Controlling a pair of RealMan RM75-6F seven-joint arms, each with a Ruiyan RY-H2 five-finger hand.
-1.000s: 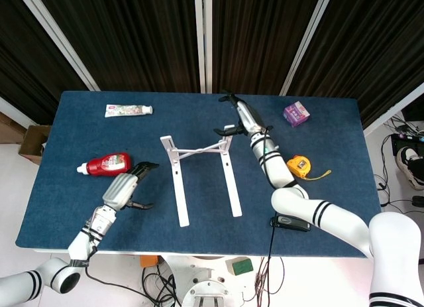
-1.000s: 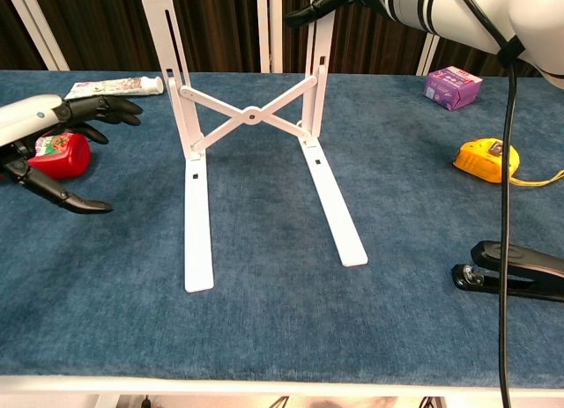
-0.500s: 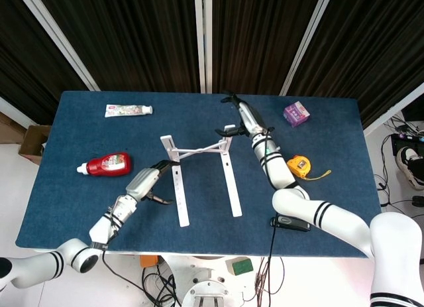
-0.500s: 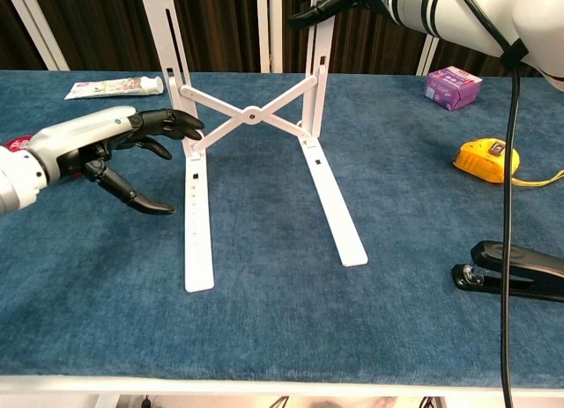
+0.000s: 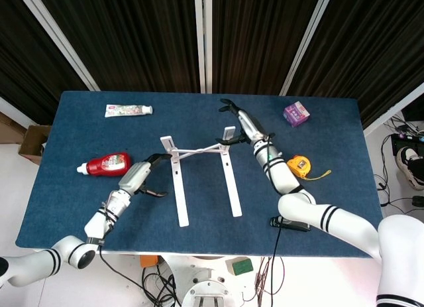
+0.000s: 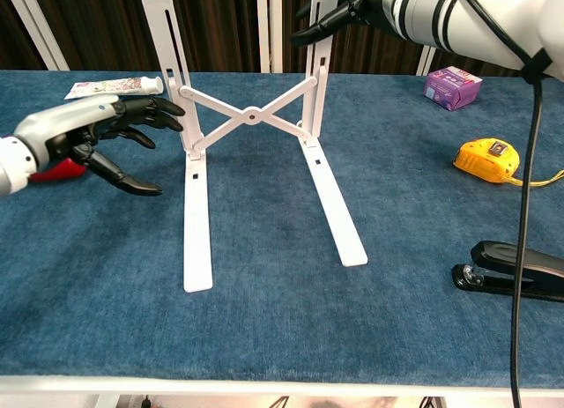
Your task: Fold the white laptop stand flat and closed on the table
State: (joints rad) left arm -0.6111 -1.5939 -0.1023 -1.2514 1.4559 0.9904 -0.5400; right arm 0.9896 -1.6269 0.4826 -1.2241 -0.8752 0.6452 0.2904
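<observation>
Flanking the white laptop stand (image 6: 251,117), both hands are holding nothing.
Left hand (image 6: 97,135) is hovering spread beside its left upright; right hand (image 5: 242,124) is reaching, fingers apart, at the right upright's top.

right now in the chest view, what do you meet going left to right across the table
left hand → white laptop stand → purple box → yellow tape measure
</observation>
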